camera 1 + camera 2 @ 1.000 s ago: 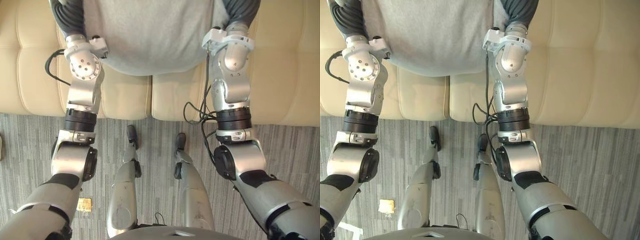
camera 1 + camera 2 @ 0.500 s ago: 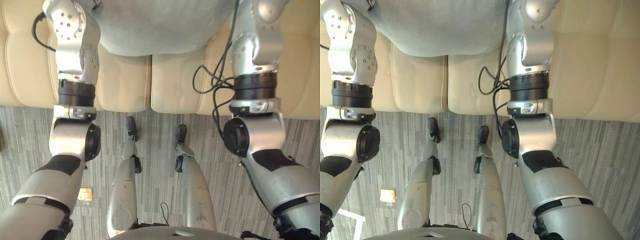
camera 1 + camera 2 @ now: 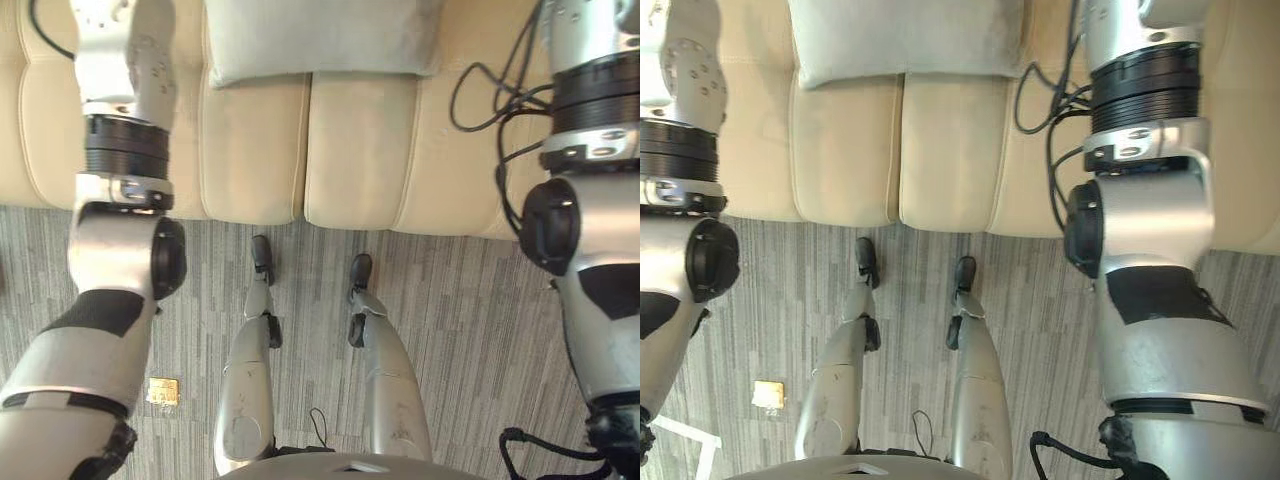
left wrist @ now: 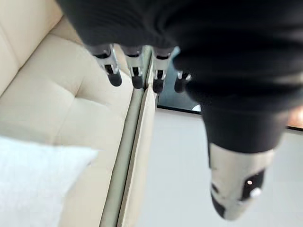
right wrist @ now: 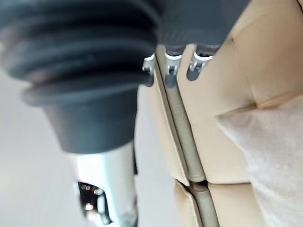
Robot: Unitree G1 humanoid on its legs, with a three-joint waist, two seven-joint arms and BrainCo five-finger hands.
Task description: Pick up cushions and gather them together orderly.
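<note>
One cushion [image 3: 320, 40], long axis crosswise, lies between arms, equally near; left hand [image 4: 112, 71] released, empty; right hand [image 5: 169, 71] unclear.

Downward head eyes, close wrist cameras share cushion [image 3: 320, 40].

Sofa, carpet and a small square on the floor

We see a cream sofa [image 3: 360, 150] across the top of both eye views, its seat split into padded sections with piped edges; the two middle sections meet at a narrow seam [image 3: 305, 140] straight ahead. Its front edge drops to a grey carpet [image 3: 460, 330] with a streaked, plank-like pattern. On the carpet, well apart from the sofa and off to the left, lies a small flat yellowish square [image 3: 163, 390]; we cannot tell what it is. In the left wrist view we see the sofa's dimpled padding and a pale plain surface [image 4: 165, 179] beyond its edge.
</note>
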